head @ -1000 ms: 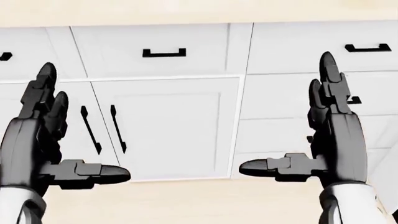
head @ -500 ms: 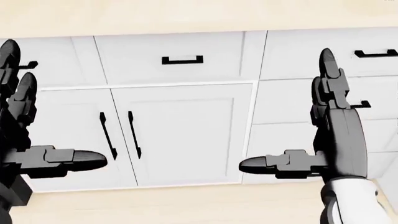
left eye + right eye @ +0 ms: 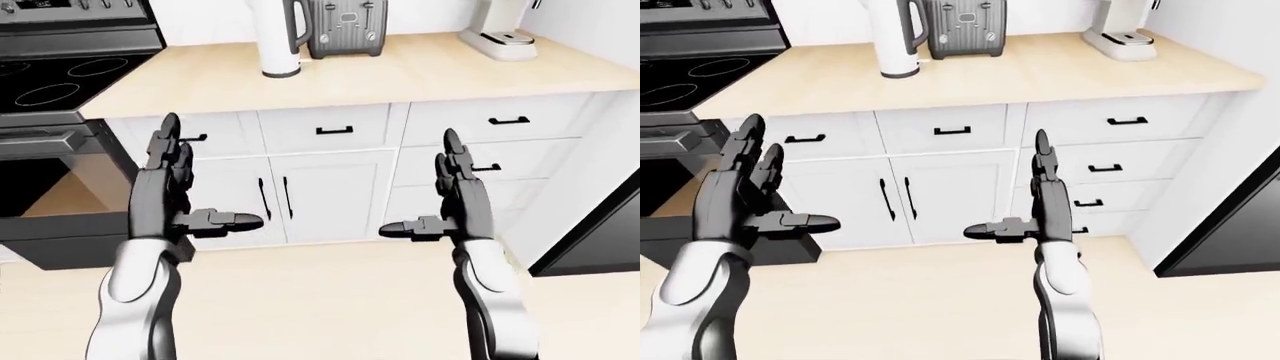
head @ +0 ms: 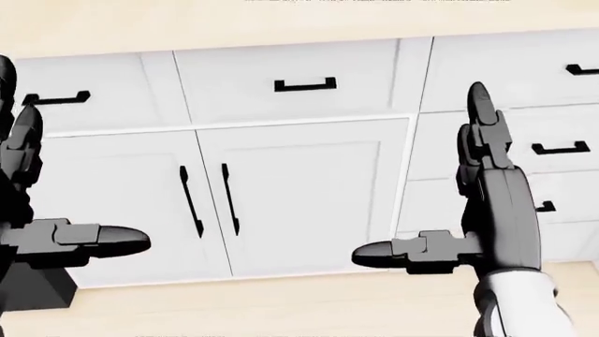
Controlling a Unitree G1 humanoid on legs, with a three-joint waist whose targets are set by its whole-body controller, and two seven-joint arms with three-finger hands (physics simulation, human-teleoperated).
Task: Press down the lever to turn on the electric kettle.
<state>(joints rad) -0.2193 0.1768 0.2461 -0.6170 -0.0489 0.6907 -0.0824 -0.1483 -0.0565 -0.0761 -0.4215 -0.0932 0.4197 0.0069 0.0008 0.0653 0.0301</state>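
Note:
The electric kettle is white with a grey handle and stands on the light wood counter at the top of the left-eye view, left of middle. Its top is cut off by the frame and I cannot make out its lever. My left hand and right hand are both open and empty, fingers up and thumbs pointing inward, held in front of the white cabinet doors, well below the kettle. The head view shows only the cabinets and my hands.
A grey toaster stands right of the kettle, and a white coffee machine at the counter's right end. A black stove with a protruding lower part is at the left. A dark appliance stands at the right.
The whole head view has shifted: the cabinets slide to the right in the picture, so the camera has moved. My left hand has drifted toward the left edge; my right hand holds its pose.

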